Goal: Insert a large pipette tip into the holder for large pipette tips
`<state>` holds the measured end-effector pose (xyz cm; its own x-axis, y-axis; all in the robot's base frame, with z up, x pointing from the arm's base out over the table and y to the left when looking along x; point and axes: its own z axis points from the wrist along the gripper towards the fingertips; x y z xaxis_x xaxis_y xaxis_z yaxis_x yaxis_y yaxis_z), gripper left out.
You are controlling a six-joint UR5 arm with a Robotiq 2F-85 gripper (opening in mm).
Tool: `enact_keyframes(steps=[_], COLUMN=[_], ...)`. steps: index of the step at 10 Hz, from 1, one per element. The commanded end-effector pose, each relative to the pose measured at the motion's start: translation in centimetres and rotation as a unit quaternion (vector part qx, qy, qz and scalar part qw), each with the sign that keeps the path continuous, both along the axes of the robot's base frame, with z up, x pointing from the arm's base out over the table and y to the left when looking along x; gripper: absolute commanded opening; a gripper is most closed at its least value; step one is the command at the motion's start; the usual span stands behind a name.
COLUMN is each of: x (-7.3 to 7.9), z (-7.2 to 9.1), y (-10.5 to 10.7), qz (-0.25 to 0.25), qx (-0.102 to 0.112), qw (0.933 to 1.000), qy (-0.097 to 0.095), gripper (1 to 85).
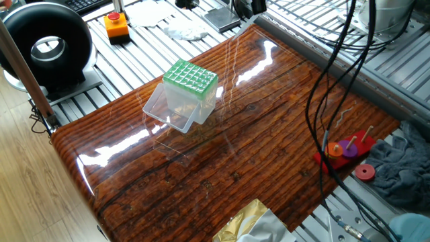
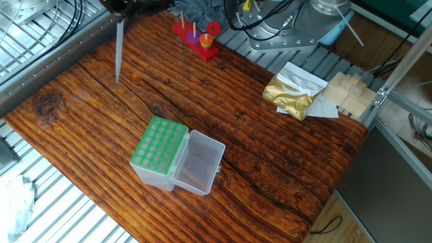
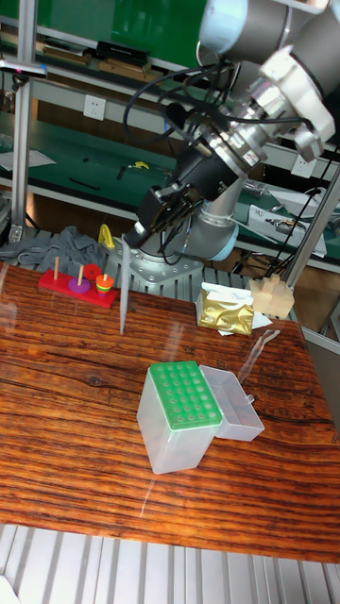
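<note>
A glossy worktop (image 2: 270, 135) of dark, striped reddish wood is carrying everything, its varnish throwing back bright white glare from the lights. It is sitting on a frame of ribbed aluminium rails, with pale wood flooring showing beyond one edge and a green board backing the shelves behind the arm.

The tool (image 3: 151, 219), dark and blocky at the end of the grey arm, is hanging above the worktop's far corner in the other fixed view and is gripping the large pipette tip (image 3: 124, 286) by its wide upper end. The tip is a slim, translucent-white tapered tube; its long axis is standing nearly vertical, with the narrow point aiming down at the wood and clear of the surface. How far the jaws are spread around it is too small to tell.

The holder for large pipette tips (image 2: 159, 154) is standing well apart from the tip, nearer the middle of the worktop toward one long edge. It is a clear plastic box with a green top rack gridded with small round holes, and its clear hinged lid is lying open beside it.

A red peg base with coloured rings (image 2: 197, 38) is sitting at the worktop's edge, and a crumpled gold foil bag (image 2: 290, 96) is lying at another edge.
</note>
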<state>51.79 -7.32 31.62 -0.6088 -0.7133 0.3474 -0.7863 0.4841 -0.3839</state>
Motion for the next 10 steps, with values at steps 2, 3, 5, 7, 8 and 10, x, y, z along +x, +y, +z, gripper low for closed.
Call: enact_keyframes(steps=[2, 3, 5, 7, 8, 10], x=[0.3, 0.7, 1.2, 1.5, 1.0, 0.6], z=[-1.0, -1.0, -1.5, -1.4, -1.7, -1.9], y=[-0.6, -0.3, 1.0, 0.8, 1.4, 1.8], qz=[0.020, 0.032, 0.061, 0.068, 0.054, 0.037], qx=[0.049, 0.054, 0.077, 0.072, 0.087, 0.098], qw=[0.9985, 0.9980, 0.9951, 0.9951, 0.9947, 0.9944], qy=[-0.008, -0.010, -0.010, -0.011, -0.009, -0.008], gripper=[1.0, 1.0, 1.0, 1.0, 1.0, 1.0])
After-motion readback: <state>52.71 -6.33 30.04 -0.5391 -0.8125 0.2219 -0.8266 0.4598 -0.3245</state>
